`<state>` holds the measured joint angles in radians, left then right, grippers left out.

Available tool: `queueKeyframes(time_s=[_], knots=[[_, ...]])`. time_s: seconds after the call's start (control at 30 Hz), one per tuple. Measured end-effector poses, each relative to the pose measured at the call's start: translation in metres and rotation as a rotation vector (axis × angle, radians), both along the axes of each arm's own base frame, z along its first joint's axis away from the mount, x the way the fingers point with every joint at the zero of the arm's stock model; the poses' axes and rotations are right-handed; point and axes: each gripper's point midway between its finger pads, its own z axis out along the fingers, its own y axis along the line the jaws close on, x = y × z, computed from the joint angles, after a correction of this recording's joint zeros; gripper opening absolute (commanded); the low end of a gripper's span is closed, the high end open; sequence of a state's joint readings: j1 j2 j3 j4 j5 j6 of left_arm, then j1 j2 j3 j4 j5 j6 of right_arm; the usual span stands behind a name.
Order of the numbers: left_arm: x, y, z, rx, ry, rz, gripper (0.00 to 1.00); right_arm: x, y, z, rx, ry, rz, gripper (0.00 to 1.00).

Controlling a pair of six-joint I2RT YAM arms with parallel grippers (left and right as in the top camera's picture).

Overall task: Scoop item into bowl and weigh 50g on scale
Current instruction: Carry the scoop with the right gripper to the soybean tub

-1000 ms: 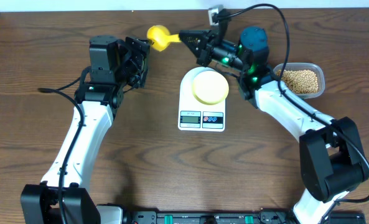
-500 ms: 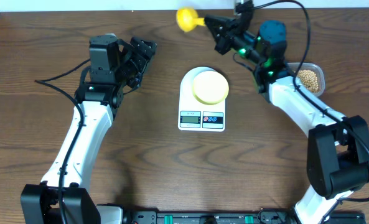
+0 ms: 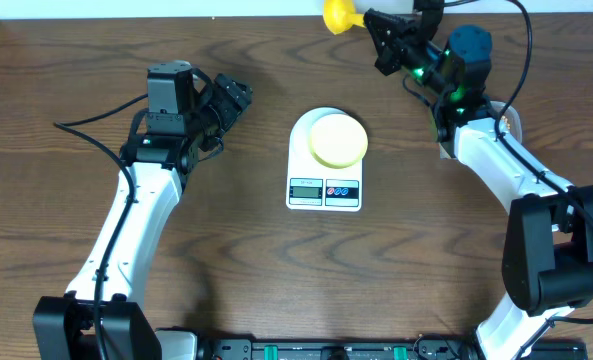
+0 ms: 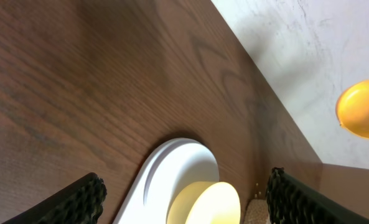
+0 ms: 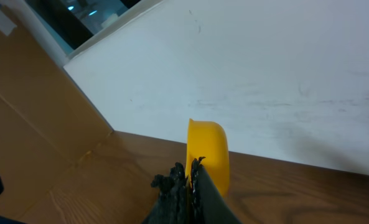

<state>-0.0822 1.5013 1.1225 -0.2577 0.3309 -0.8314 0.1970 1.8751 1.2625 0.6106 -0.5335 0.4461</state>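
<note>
overhead, a white scale (image 3: 324,165) is seen at the middle of a dark wooden table (image 3: 236,240), with a pale-yellow bowl (image 3: 337,139) seated on its round platform. the left gripper (image 3: 232,98) is held over the table to the left of the scale, well apart from it, its jaws spread and holding nothing. the right gripper (image 3: 378,22) is held at the far edge of the table, beyond the scale and to its right, jaws pressed together on the handle of a bright yellow scoop (image 3: 340,14). a sliver of a clear container (image 3: 514,122) is glimpsed behind the right arm; its contents are hidden in this view.

from the left wrist, two black fingers (image 4: 78,200) are shown far apart at the bottom corners, with the scale's platform and the bowl framed between them. a grainy tan patch of what look like beans (image 4: 254,211) is seen just right of the bowl. the scoop's cup is seen at the right edge against a white wall (image 4: 308,50).

from the right wrist, the jaws are seen clamped on the scoop, its cup turned edge-on before the white wall.
</note>
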Motion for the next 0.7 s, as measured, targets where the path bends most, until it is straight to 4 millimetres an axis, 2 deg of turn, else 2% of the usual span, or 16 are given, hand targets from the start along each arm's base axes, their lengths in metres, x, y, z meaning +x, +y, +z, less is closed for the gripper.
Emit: queueKeyframes(time_s=[0.43, 0.7], knots=[[-0.001, -0.003, -0.001, 0.120, -0.052, -0.112, 0.84, 0.000, 0.000, 0.000, -0.005, -0.004, 0.000, 0.01], [-0.002, -0.024, 0.003, 0.195, -0.118, -0.230, 0.85, 0.000, 0.000, 0.000, -0.015, -0.013, 0.000, 0.01]])
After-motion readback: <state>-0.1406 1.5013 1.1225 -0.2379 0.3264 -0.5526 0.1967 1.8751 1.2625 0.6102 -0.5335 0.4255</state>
